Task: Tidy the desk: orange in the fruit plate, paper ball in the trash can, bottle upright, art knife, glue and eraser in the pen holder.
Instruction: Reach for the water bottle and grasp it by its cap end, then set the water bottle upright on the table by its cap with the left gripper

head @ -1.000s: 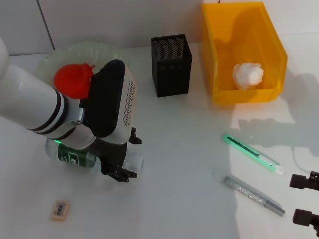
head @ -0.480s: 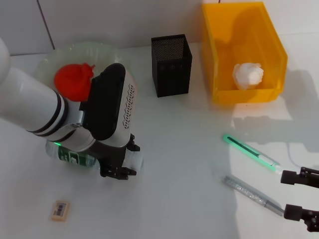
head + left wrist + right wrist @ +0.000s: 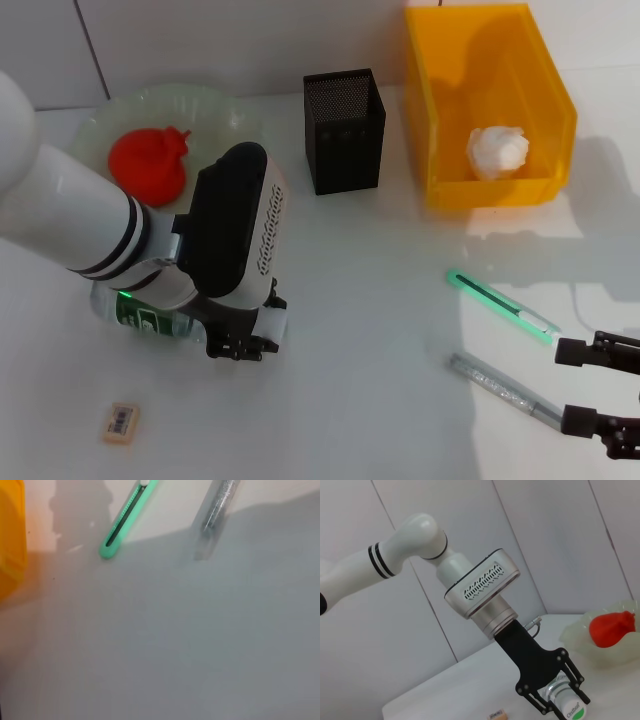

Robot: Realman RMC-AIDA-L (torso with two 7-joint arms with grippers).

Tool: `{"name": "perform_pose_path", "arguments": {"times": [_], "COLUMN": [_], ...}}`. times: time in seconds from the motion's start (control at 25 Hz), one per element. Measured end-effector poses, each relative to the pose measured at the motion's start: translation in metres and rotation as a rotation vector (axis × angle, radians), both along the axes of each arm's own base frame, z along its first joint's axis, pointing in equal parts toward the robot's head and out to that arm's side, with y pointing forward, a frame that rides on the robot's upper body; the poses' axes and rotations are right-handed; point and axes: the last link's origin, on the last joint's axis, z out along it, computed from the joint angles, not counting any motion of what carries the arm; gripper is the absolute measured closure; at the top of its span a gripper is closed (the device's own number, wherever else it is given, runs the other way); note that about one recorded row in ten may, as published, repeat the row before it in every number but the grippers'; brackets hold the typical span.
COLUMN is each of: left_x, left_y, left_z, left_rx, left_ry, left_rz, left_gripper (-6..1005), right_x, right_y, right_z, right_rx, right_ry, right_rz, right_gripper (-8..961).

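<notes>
Orange (image 3: 148, 167) plated, paper ball (image 3: 497, 150) binned; left tool (image 3: 243, 340) clamps the lying bottle (image 3: 150, 315), right tool (image 3: 597, 390) wide over glue (image 3: 505, 391); knife (image 3: 503, 308), eraser (image 3: 120, 421) wait.

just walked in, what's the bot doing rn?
Desk tidy, partway done. The orange is in the fruit plate and the paper ball is in the trash can. The left gripper is down around the cap end of the bottle, which lies on its side. The right gripper is open by the glue. The art knife and eraser are on the table, not in the pen holder.
</notes>
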Motion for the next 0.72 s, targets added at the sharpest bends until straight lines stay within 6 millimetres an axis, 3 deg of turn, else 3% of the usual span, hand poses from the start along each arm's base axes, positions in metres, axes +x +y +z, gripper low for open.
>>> {"name": "perform_pose_path", "arguments": {"times": [0.4,0.64,0.68,0.72], "left_x": [0.001,0.023,0.034,0.034], "left_y": [-0.001,-0.007,-0.01,-0.01], "left_z": [0.0,0.011,0.027,0.027], "left_rx": [-0.006,-0.003,0.024,0.024], "left_ry": [0.004,-0.12,-0.202,-0.202], "left_rz": [-0.004,0.003,0.004,0.004], "left_gripper": [560,559,559,559], "right_x": [0.0,0.001,0.001,0.001], "right_y": [0.0,0.0,0.0,0.0], "right_z": [0.0,0.0,0.0,0.0], "right_rx": [0.002,0.002,0.001,0.0], "right_ry": [0.001,-0.001,-0.001,-0.001], "right_rz": [-0.002,-0.004,-0.004,-0.004], "right_gripper": [142,143,142,142]}}
